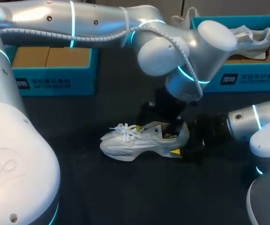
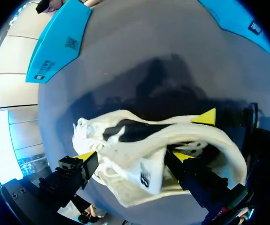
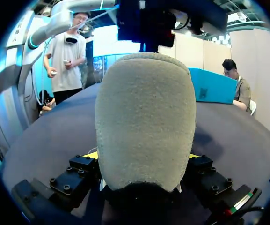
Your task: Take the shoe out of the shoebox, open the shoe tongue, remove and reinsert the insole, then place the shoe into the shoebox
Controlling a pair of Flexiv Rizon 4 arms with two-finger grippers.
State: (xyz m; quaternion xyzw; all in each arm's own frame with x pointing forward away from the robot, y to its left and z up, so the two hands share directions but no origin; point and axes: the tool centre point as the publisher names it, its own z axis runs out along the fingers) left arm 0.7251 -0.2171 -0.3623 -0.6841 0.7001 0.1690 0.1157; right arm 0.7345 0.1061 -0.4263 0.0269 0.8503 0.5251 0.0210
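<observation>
On the dark table [image 1: 106, 192], blue shoebox [image 1: 55, 83] far left, second shoebox [image 1: 266, 79] far right holding another shoe [image 1: 251, 40], white shoe [image 1: 135, 140] lying mid-table outside both, right gripper [image 3: 142, 155] clamped on its heel, left gripper [image 2: 135, 157] at its opening, grip impossible to tell.

The left arm [image 1: 78, 23] was glossy silver, with rounded joints, glowing cyan rings and a ribbed grey cable [image 1: 46, 33] along it. The right arm [image 1: 256, 119] matched, ending in a black wrist. Black, screw-studded finger blocks [image 3: 71, 180] carried yellow tips [image 2: 85, 156].
</observation>
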